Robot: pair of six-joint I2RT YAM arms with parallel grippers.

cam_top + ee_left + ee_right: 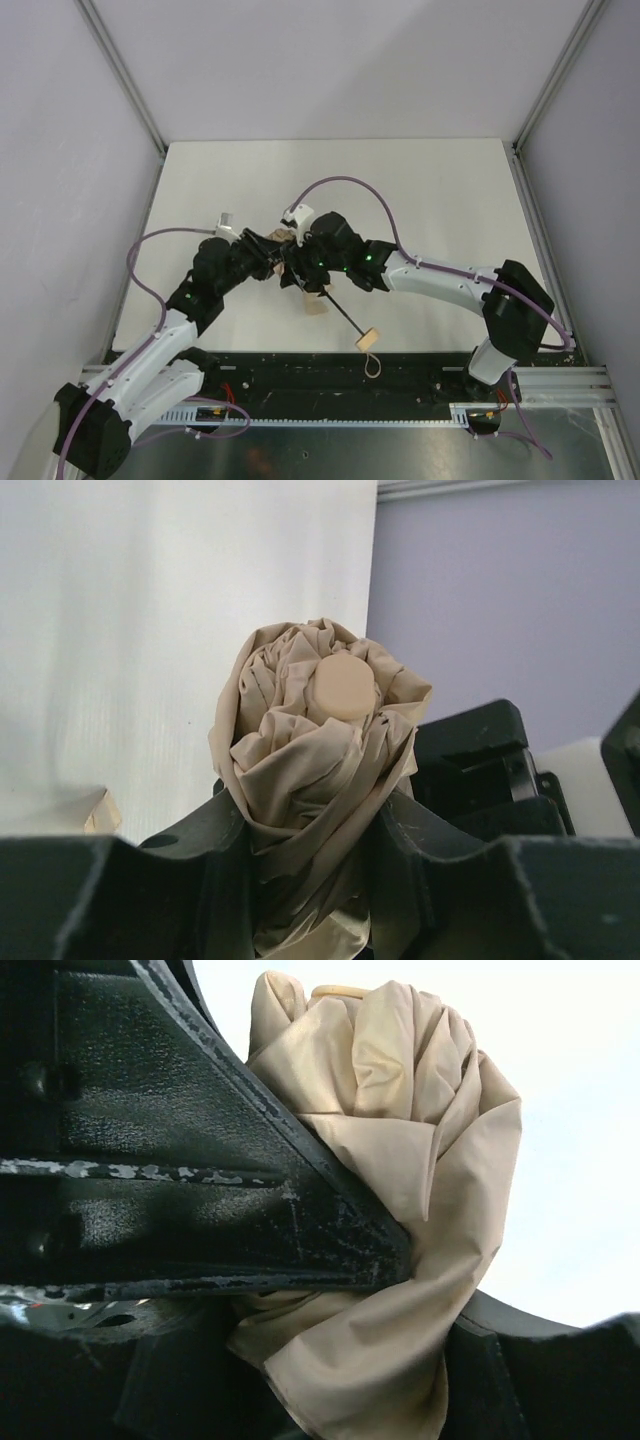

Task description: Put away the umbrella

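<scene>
Squeezing the bunched tan cloth [300,770] evenly seems the trick here, since the left jaws pinch it narrowly while the right jaws stand wider around a loose fold, gripping or not I cannot tell, and the umbrella [420,1160] sits between both arms at mid-bench [330,180], handle [368,338] toward the near edge.

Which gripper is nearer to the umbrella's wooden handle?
Right. The right gripper sits at the bunched canopy at the shaft's upper end, up-left of the handle; the left gripper holds the same canopy from farther left.
</scene>
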